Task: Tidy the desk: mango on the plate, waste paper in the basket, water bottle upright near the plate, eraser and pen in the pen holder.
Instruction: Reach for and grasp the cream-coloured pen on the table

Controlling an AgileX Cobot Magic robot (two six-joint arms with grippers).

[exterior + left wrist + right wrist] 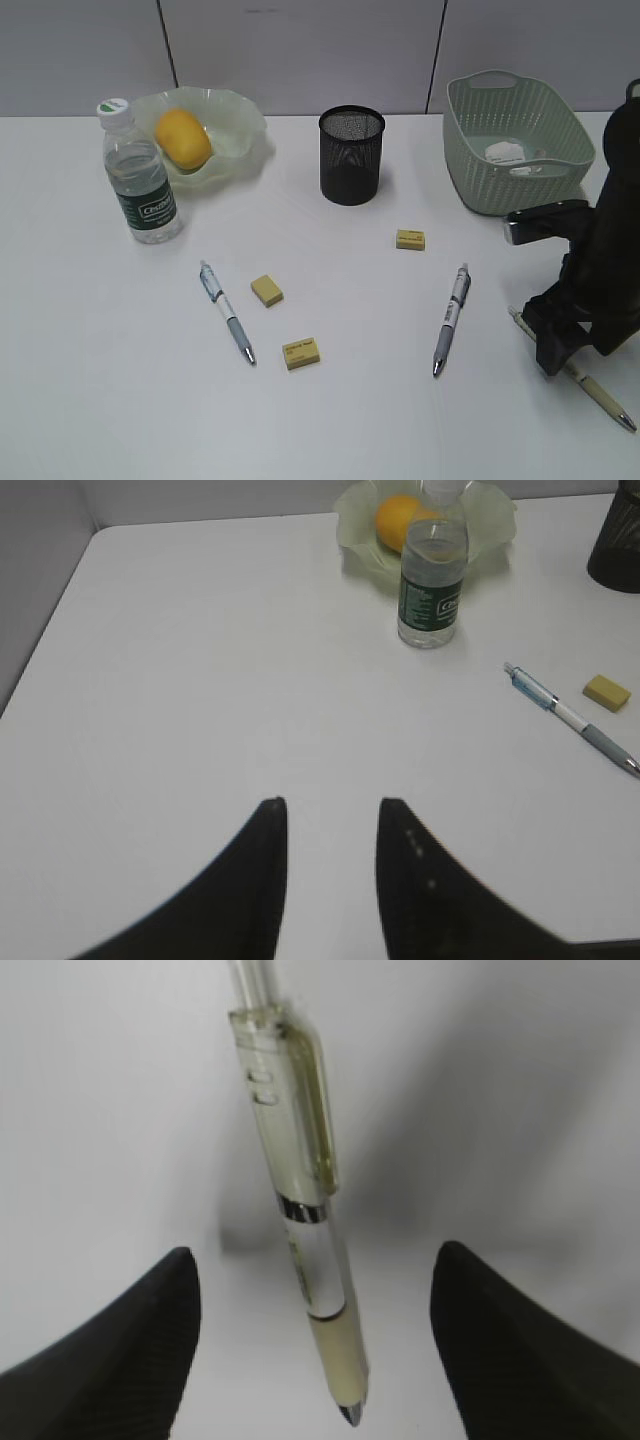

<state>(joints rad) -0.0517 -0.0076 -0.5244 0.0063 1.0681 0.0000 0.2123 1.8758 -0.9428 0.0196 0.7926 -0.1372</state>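
Note:
My right gripper [315,1260] is open low over the desk, its jaws standing either side of a clear and cream pen [300,1220] without touching it. The exterior view shows that gripper [548,345] at the right edge over the same pen [592,387]. Two blue-grey pens [227,312] [451,318] and three yellow erasers [266,290] [301,353] [410,239] lie loose. The mango [183,137] sits in the plate [240,115], with the water bottle [140,175] upright beside it. Waste paper [505,152] lies in the basket [480,170]. My left gripper [332,805] is open and empty.
The black mesh pen holder [351,155] stands at the back centre between plate and basket. The basket is just behind my right arm. Bare white desk [120,400] stretches along the front left, and my left gripper hovers over that side.

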